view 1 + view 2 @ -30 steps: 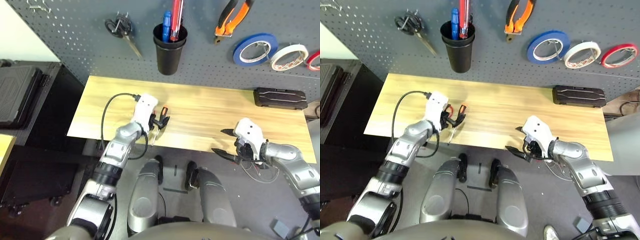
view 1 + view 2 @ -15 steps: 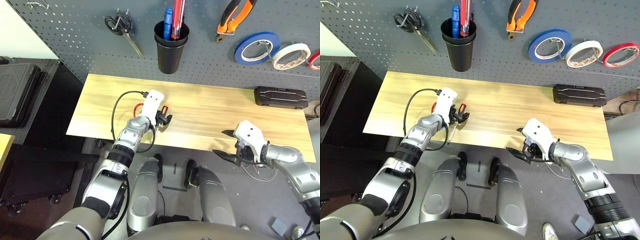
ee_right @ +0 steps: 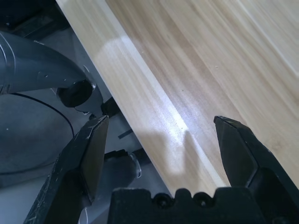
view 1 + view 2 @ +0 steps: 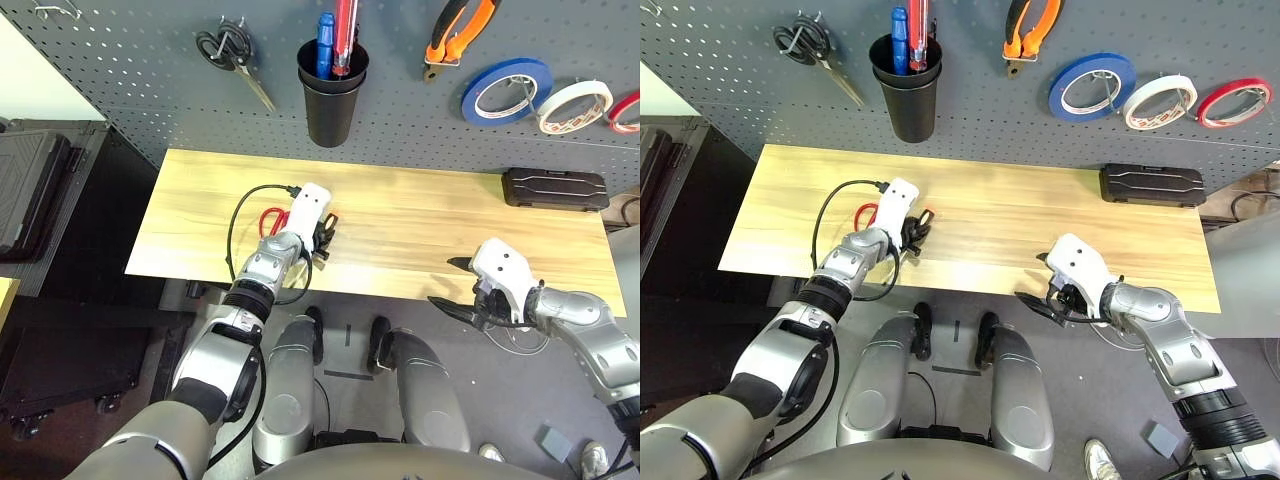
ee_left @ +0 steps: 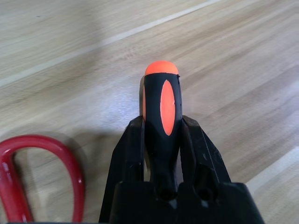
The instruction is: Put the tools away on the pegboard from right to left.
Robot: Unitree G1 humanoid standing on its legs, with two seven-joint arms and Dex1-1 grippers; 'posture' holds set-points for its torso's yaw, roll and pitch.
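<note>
On the wall panel (image 4: 150, 70) behind the table (image 4: 420, 215), the black scissors (image 4: 232, 55) hang furthest left, up and to the left of the left gripper (image 5: 161, 140), and the black cup (image 4: 331, 90) with a blue and a red handle in it sits almost straight above that gripper. The left gripper is down on the wood near the front-left part of the table, its two black fingers (image 5: 127, 154) closed in against the sides of the screwdriver (image 5: 161, 116), whose black-and-orange handle lies between them with its rounded orange end sticking out past the tips. The red scissors (image 4: 272, 220) lie flat on the table just beside this gripper on its left, one red loop close to the finger but apart from it in the left wrist view. Bare wood stretches from this gripper to the far edge under the panel and rightward across the middle of the table, with the front edge close behind it. Further right on the panel hang the pliers (image 4: 458, 30), then the blue tape (image 4: 505, 90), the white tape (image 4: 573, 105) and the red tape (image 4: 628, 112) at the right end. A black case (image 4: 555, 188) lies at the back right of the table, beyond the right gripper (image 3: 163, 154). The right gripper hangs over the table's front edge, fingers spread wide and holding nothing, with open wood ahead of it and the drop to the floor on its near side.
</note>
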